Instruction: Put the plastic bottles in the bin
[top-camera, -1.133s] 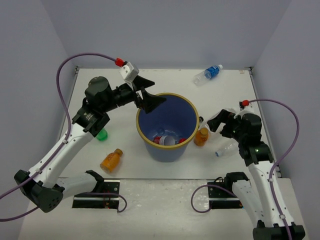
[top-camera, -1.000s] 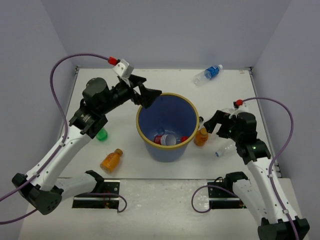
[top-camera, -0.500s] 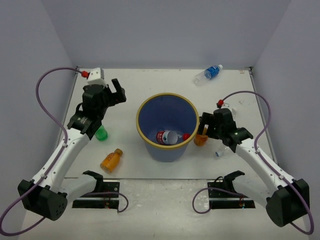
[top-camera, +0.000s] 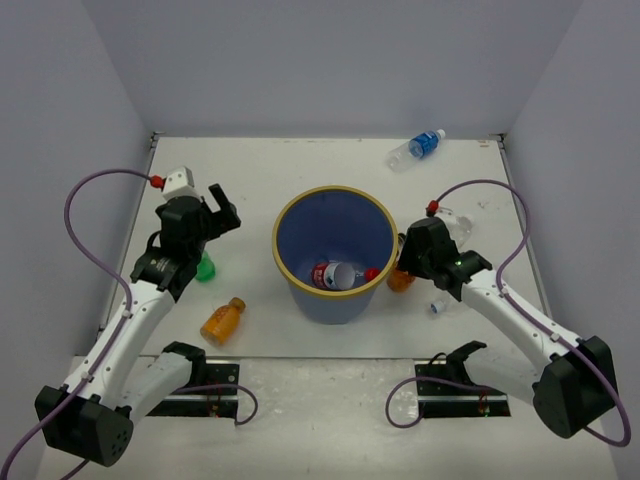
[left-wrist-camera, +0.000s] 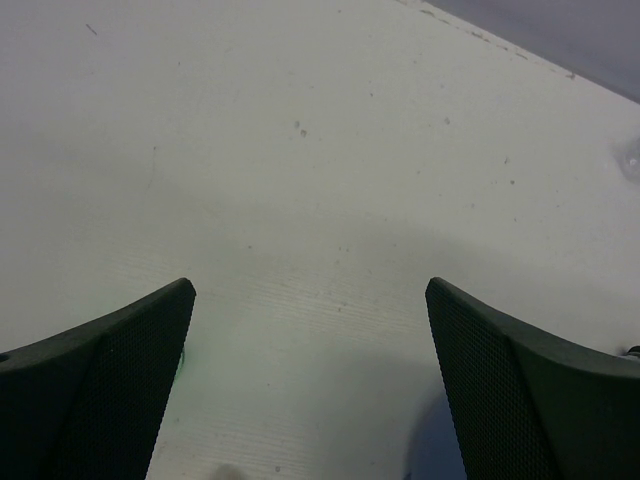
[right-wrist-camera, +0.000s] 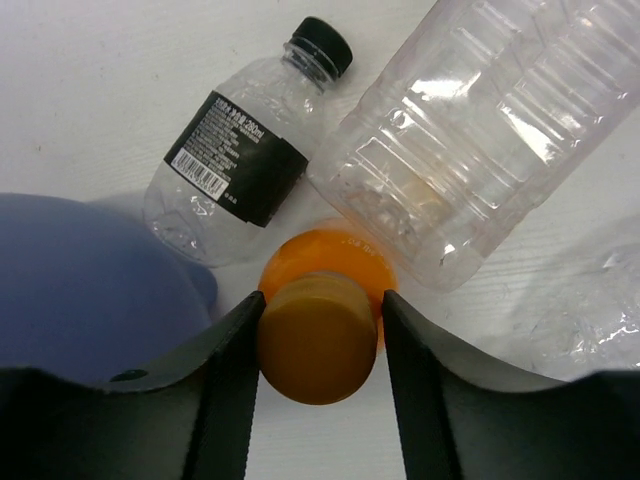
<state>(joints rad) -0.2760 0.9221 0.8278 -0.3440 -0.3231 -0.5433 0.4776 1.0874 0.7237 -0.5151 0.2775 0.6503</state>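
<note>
The blue bin (top-camera: 290, 225) with a yellow-tan rim stands mid-table; a clear bottle with a red label (top-camera: 335, 275) lies inside. My right gripper (top-camera: 402, 262) is just right of the bin. In the right wrist view it (right-wrist-camera: 322, 335) is closing on the cap of an upright orange bottle (right-wrist-camera: 318, 340), also in the top view (top-camera: 400, 281). A green bottle (top-camera: 206, 267) and a second orange bottle (top-camera: 223, 320) are left of the bin. My left gripper (top-camera: 218, 212) is open and empty above the green bottle; its view (left-wrist-camera: 310, 300) shows bare table. A blue-label bottle (top-camera: 417, 148) lies at the back right.
A clear bottle with a black label and black cap (right-wrist-camera: 235, 165) and a large clear bottle (right-wrist-camera: 470, 130) lie against the orange bottle. The bin wall (right-wrist-camera: 90, 290) is close on the left of my right gripper. Grey walls enclose the table.
</note>
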